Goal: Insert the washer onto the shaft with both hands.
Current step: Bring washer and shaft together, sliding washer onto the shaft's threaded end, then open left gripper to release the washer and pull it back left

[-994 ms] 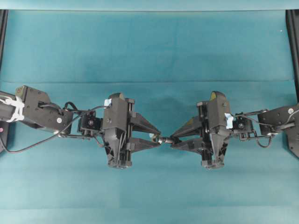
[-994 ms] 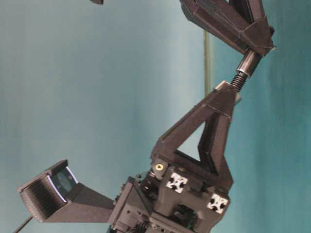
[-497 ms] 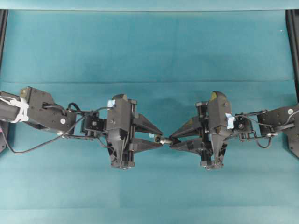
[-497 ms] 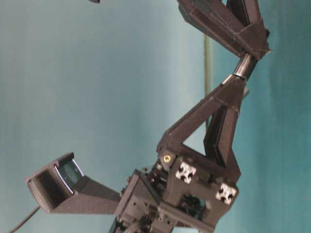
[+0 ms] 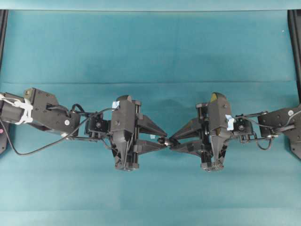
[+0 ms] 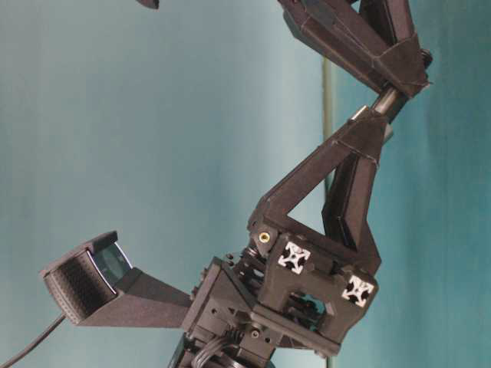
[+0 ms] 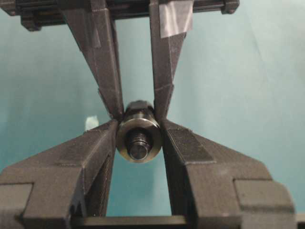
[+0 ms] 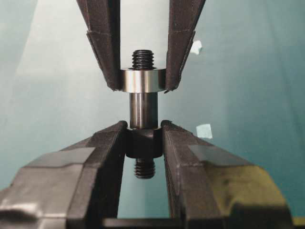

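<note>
Over teal cloth (image 5: 150,47), left tool (image 7: 139,143) clamps washer (image 7: 139,138).

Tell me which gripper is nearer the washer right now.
Left. The left gripper is clamped on the washer, fingers touching both sides. The right gripper grips the shaft lower down, at its dark collar, apart from the washer.

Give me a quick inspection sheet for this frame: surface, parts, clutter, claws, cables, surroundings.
Surface: teal cloth, faint fold lines.
Parts: washer on the shaft, threaded tip through it.
Clutter: two small pale scraps on the cloth.
Claws: left claw shut on the washer; right claw shut on the shaft's dark collar, both held above the cloth.
Cables: black cable looping from the left arm.
Surroundings: black frame rails at both edges.
</note>
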{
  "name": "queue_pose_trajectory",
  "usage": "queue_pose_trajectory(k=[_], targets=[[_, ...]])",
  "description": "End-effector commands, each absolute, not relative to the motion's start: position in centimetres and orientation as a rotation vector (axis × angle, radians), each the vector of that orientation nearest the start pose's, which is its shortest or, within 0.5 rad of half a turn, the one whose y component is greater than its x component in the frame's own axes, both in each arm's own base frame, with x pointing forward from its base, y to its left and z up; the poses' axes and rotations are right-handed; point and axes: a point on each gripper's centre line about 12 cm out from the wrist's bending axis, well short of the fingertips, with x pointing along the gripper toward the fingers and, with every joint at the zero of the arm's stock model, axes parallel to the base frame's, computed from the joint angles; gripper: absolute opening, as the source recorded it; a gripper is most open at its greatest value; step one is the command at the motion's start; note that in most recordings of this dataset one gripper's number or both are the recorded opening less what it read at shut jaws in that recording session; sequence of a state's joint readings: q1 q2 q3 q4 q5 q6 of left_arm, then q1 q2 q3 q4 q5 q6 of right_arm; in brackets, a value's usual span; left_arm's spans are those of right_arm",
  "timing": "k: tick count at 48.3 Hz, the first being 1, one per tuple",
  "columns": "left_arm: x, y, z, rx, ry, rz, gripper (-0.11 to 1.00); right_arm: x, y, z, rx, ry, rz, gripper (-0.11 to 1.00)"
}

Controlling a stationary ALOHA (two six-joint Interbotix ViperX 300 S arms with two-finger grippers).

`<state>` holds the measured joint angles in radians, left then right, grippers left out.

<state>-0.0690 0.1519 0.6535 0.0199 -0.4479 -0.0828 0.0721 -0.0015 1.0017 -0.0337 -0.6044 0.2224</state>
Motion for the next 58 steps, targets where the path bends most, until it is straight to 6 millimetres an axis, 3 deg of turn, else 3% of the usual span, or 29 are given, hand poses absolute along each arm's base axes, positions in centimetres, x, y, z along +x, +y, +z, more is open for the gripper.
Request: queue_pose_trajectory(k=[1,58], targets=[[42.7,-3.1,16.4,-0.054,0.331,-0.068,0.37,33.6,2.5,14.1,0.209,0.334,0.041,0.00],[43.8,-3.1,16.9,-0.060,0.345,-0.065,0.37,33.5,2.9,14.0,0.218,0.344,0.041,0.00]])
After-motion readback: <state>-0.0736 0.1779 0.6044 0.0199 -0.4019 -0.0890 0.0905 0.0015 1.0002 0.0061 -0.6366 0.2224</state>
